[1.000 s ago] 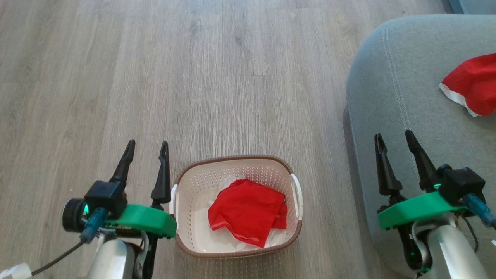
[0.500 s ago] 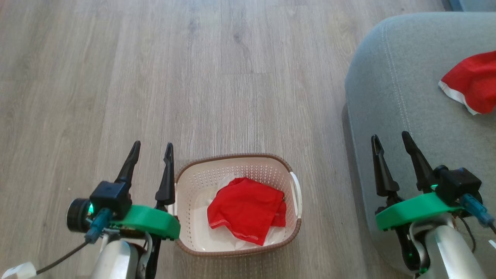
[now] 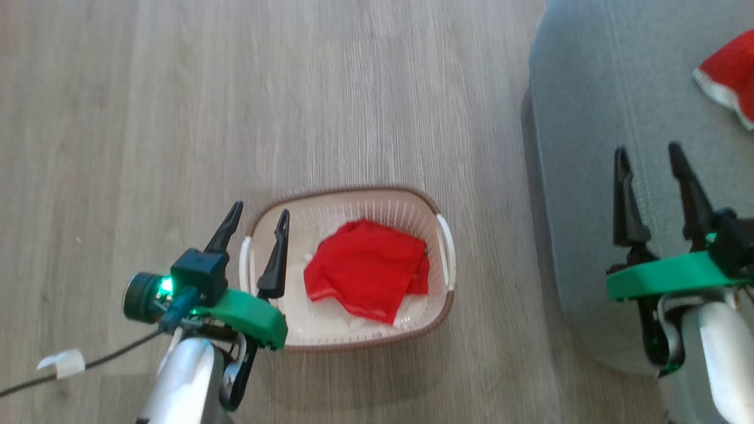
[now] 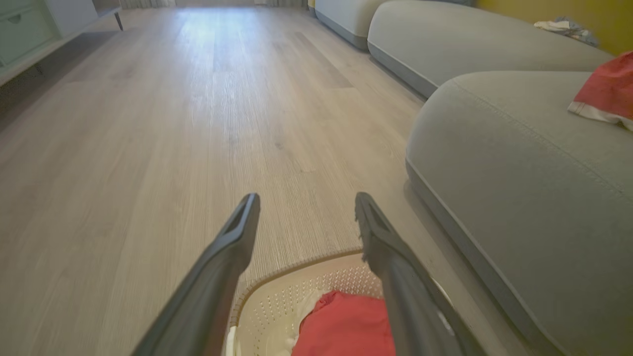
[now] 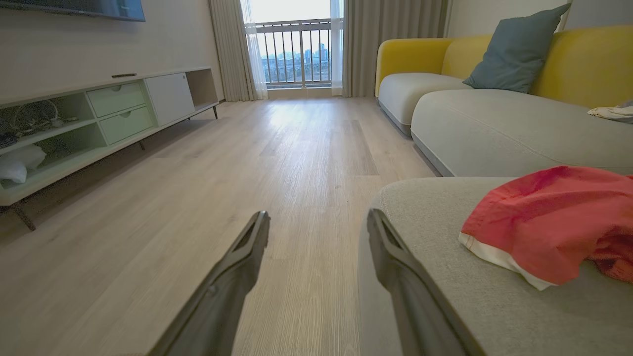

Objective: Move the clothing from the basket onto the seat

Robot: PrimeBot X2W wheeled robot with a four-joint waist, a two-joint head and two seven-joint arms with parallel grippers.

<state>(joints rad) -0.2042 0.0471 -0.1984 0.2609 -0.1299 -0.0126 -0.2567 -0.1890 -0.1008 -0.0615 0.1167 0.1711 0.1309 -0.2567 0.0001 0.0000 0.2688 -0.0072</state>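
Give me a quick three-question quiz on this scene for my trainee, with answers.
1. True or false: the left gripper is shut.
2. Which one hangs over the seat? A) left gripper B) right gripper
3. Fill in: the red garment left to move lies on the ____.
Key: 1 false, the left gripper stands open and empty; 2 B; 3 seat, while another garment lies in the basket.

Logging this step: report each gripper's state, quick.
Left gripper: open, empty, over the basket at its left rim.
Right gripper: open, empty, above the seat.
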